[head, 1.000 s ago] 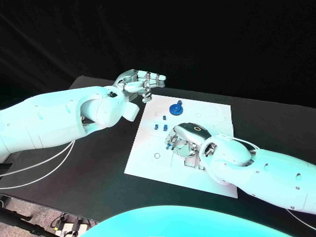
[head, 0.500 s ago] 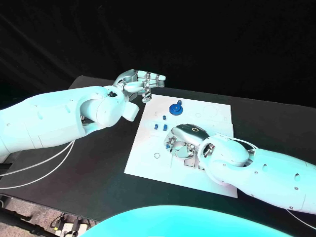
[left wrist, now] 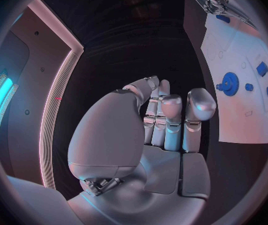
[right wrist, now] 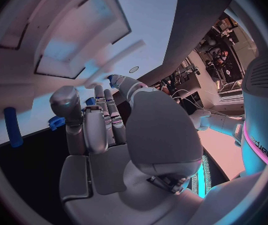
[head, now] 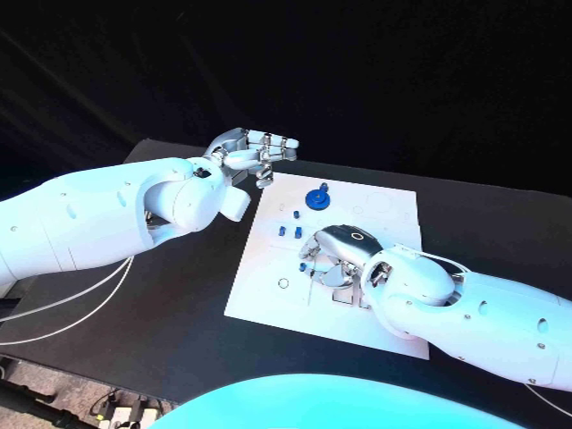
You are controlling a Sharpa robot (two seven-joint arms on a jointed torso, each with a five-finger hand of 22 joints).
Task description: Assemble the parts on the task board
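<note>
The white task board (head: pixel 271 295) lies in the middle of the black table. A blue gear (head: pixel 318 197) stands at its far end, with small blue parts (head: pixel 290 230) a little nearer. My right hand (head: pixel 339 255) is low over the board's middle, fingers curled down, and a small blue part (right wrist: pixel 113 78) shows between its thumb tip and a fingertip. My left hand (head: pixel 256 151) hangs in the air off the board's far left corner, fingers curled in with nothing in them. The left wrist view shows the gear (left wrist: pixel 228 81) and board (left wrist: pixel 240 117) beyond the left hand (left wrist: pixel 161 120).
The board (right wrist: pixel 65 30) has rectangular recesses near my right hand (right wrist: pixel 103 130); a blue peg (right wrist: pixel 10 126) and the gear (right wrist: pixel 58 121) lie beyond it. Bare black table (head: pixel 170 295) surrounds the board on all sides.
My right hand has stayed in place over the board's middle, the blue bits still at its fingertips. The left hand has stayed where it was.
</note>
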